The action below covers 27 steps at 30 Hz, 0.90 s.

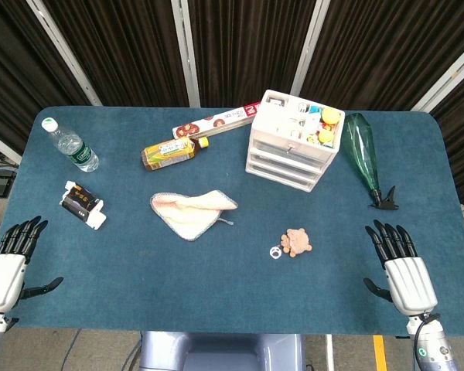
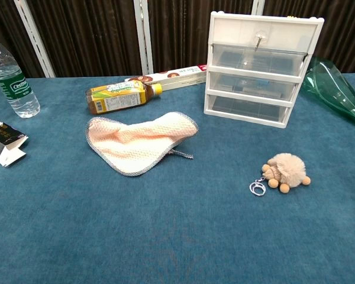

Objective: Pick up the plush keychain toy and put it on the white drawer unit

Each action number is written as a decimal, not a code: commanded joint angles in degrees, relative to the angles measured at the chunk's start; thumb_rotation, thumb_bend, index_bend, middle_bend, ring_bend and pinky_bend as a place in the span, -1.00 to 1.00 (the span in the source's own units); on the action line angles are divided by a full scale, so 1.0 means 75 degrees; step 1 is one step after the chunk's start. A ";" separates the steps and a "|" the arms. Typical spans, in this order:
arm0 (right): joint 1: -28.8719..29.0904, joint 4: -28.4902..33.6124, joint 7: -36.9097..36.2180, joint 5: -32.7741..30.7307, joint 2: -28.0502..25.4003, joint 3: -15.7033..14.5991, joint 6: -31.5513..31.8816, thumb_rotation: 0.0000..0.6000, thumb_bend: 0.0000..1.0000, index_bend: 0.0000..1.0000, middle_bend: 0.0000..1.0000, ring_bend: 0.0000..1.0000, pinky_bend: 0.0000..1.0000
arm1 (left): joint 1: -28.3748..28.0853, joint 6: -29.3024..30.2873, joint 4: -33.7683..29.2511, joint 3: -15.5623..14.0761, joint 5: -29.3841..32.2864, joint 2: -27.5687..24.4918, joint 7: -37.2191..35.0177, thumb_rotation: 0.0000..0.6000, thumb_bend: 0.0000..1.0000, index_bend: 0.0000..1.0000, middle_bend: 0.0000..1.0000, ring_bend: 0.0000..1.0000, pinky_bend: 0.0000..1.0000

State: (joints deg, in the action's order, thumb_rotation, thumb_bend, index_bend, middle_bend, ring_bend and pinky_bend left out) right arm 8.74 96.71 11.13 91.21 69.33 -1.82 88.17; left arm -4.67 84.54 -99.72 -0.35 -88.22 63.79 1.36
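Nearest the cameras lay the beige plush keychain toy [image 2: 286,171] with its small metal ring [image 2: 257,188], resting on the blue felt-covered table [image 1: 216,286] in front of the white plastic drawer unit [image 2: 258,66] and well apart from it. Both hands hovered above the near edge of the table in the head view. The robot's right hand [image 1: 402,272], white-backed with black fingers, was held in the air with its fingers spread and held nothing; it was to the right of the toy and not touching it. The left hand [image 1: 9,263] hovered above the opposite corner, fingers likewise apart and empty. Neither hand showed in the chest view.

A peach cloth with a grey hem [image 2: 138,142] lay crumpled near the middle of the table, left of the toy. Behind it a yellow-labelled tea bottle [image 2: 119,96] lay on its side, and a long narrow red-and-white box [image 2: 173,76] lay just behind that. A clear water bottle with a green label [image 2: 9,76] stood upright at the far left, with a small black-and-white carton [image 2: 5,142] nearer the edge. To the right of the drawer unit lay a green glass-like bottle [image 1: 361,151] on its side. Small colourful items filled the open top of the drawer unit in the head view.
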 commanded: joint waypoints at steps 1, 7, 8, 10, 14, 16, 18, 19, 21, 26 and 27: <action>0.0008 0.0052 0.0004 0.0033 0.0015 0.0041 -0.0040 1.00 -0.79 -1.00 -1.00 -1.00 -1.00 | 0.0017 -0.0021 -0.0001 -0.0024 0.0014 -0.0027 -0.0014 1.00 -0.80 -1.00 -1.00 -1.00 -1.00; 0.0071 0.0207 -0.0011 0.0050 0.0035 0.0119 -0.0224 1.00 -0.79 -1.00 -0.94 -0.98 -0.96 | 0.0043 0.0046 0.0002 -0.0008 -0.0011 -0.0027 -0.0041 1.00 -0.80 -1.00 -1.00 -1.00 -1.00; 0.0098 0.0262 -0.0010 0.0058 0.0035 0.0161 -0.0244 1.00 -0.79 -1.00 -0.84 -0.91 -0.83 | 0.0045 0.0032 -0.0006 -0.0013 0.0003 -0.0029 -0.0040 1.00 -0.80 -1.00 -1.00 -1.00 -1.00; 0.0155 0.0338 -0.0003 0.0075 0.0046 0.0252 -0.0265 1.00 -0.79 -0.95 -0.50 -0.57 -0.37 | 0.0042 0.0026 -0.0019 -0.0003 0.0016 -0.0029 -0.0040 1.00 -0.80 -1.00 -1.00 -1.00 -1.00; 0.0331 0.0534 0.0054 0.0020 0.0110 0.0491 -0.0402 1.00 -0.79 -0.47 0.65 0.57 0.43 | 0.0039 0.0011 -0.0014 0.0004 0.0033 -0.0012 -0.0008 1.00 -0.80 -1.00 -1.00 -1.00 -1.00; 0.0509 0.0708 0.0211 -0.0115 0.0161 0.0644 -0.0653 1.00 -0.79 -0.25 0.92 0.86 0.62 | 0.0043 0.0002 -0.0015 0.0002 0.0048 -0.0011 0.0012 1.00 -0.80 -1.00 -1.00 -1.00 -1.00; 0.0665 0.0822 0.0389 -0.0191 0.0240 0.0751 -0.0858 1.00 -0.78 -0.16 1.00 0.98 0.72 | 0.0046 0.0006 -0.0021 0.0010 0.0061 -0.0007 0.0012 1.00 -0.80 -1.00 -1.00 -1.00 -1.00; 0.0788 0.0889 0.0542 -0.0250 0.0317 0.0811 -0.1039 1.00 -0.77 -0.12 1.00 1.00 0.77 | 0.0044 0.0005 -0.0028 0.0016 0.0066 -0.0005 0.0019 1.00 -0.80 -1.00 -1.00 -1.00 -1.00; 0.0981 0.1018 0.0794 -0.0395 0.0465 0.0880 -0.1368 1.00 -0.75 -0.08 1.00 1.00 0.81 | 0.0035 -0.0003 -0.0036 0.0018 0.0056 0.0000 0.0042 1.00 -0.80 -1.00 -1.00 -1.00 -1.00; 0.1399 0.1265 0.1698 -0.0978 0.0909 0.0915 -0.2228 1.00 -0.62 0.02 1.00 1.00 0.85 | 0.0026 -0.0037 -0.0039 0.0007 0.0050 0.0008 0.0071 1.00 -0.80 -1.00 -1.00 -1.00 -1.00; 0.1475 0.1259 0.1909 -0.1087 0.1044 0.0896 -0.2380 1.00 -0.60 0.03 1.00 1.00 0.85 | 0.0025 -0.0037 -0.0043 0.0009 0.0047 0.0005 0.0057 1.00 -0.80 -1.00 -1.00 -1.00 -1.00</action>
State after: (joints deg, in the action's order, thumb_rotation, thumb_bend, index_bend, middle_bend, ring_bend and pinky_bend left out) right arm 17.97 105.35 22.14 85.33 74.91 4.72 73.21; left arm -4.48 84.26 -100.04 -0.29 -87.86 63.84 1.80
